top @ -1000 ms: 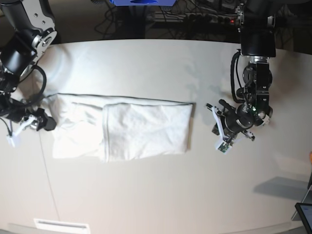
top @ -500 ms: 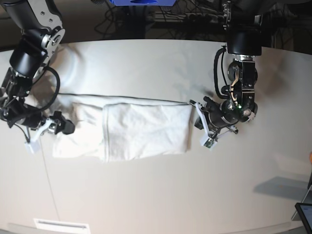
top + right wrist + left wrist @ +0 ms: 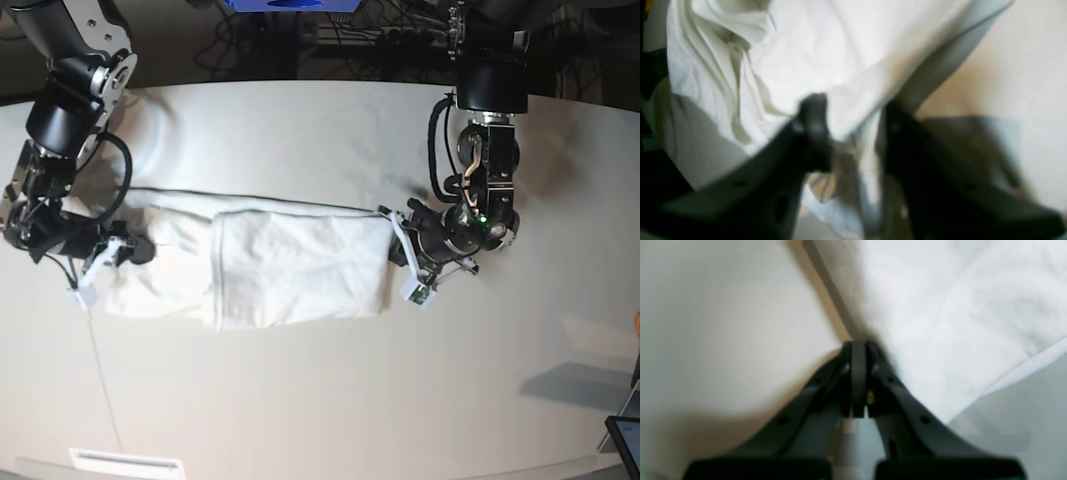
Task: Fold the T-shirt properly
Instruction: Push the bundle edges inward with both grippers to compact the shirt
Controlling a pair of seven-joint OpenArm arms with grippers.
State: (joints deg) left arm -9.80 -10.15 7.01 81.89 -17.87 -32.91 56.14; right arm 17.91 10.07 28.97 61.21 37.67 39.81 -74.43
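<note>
In the left wrist view the left gripper (image 3: 858, 350) is seen closed and empty at the T-shirt (image 3: 940, 316) edge, in the right wrist view the right gripper (image 3: 853, 113) is seen straddling cloth, its grip unclear, and in the base view the shirt's long axis is laid across the bench (image 3: 300, 400) between both arms.

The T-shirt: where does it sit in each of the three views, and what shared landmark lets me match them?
Base: the T-shirt lies folded at centre-left on the table.
Left wrist: upper right, its edge at the closed left tool.
Right wrist: upper left and centre, cloth between the right tool.
Shared landmark: the shirt's edge against the pale table.
</note>
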